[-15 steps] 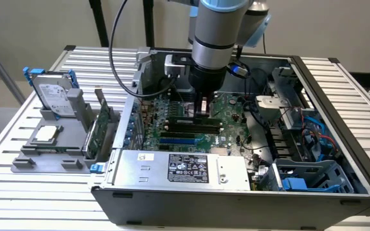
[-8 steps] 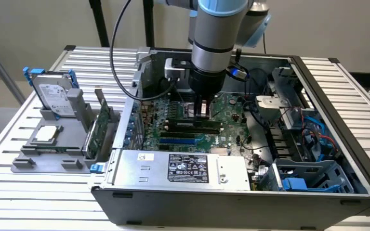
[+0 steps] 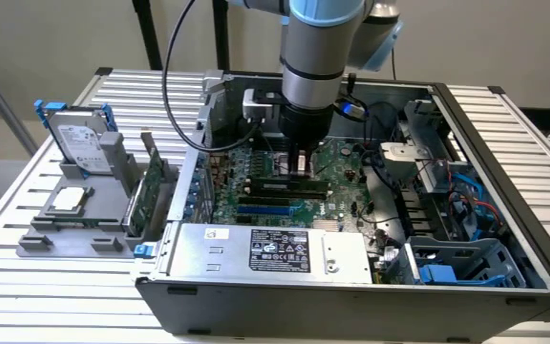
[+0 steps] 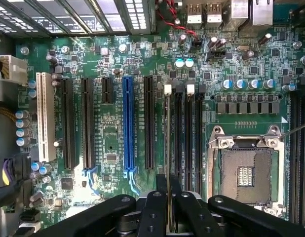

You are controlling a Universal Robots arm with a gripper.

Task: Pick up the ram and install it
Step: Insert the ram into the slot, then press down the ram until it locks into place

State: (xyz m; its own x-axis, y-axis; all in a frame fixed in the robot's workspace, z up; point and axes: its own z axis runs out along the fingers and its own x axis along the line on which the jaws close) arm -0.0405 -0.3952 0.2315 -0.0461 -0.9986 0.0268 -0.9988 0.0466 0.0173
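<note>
- Black multi-link gripper (image 4: 168, 207) is clamped on the ram (image 4: 168, 163), a thin, narrow green circuit-board stick. In the wrist view it shows edge-on as a slim line running out from between the fingers.
- In the exterior view the gripper (image 3: 300, 163) hangs straight down from the grey and blue arm, inside the open grey metal computer case (image 3: 504, 136), low over the green motherboard (image 3: 337, 161).
- Key relation: the stick's long axis runs parallel to the bank of long black memory slots (image 4: 187, 133) with white end latches. It sits directly over the outermost slot of that bank, on the side toward the long blue expansion slot (image 4: 128, 123).
- Judgement: alignment looks close along the slot. Can't tell whether the lower edge is already touching the slot or just above it.
- The empty silver-framed square processor socket (image 4: 245, 173) lies just beside the memory slots, on the far side from the blue slot.
- Outside the case, toward the exterior view's left, a grey plastic parts holder (image 3: 65, 236) carries a silver hard drive (image 3: 76, 143), a square silver processor chip (image 3: 69, 201) and a taller green expansion card (image 3: 146, 190). All well apart from the gripper.
</note>
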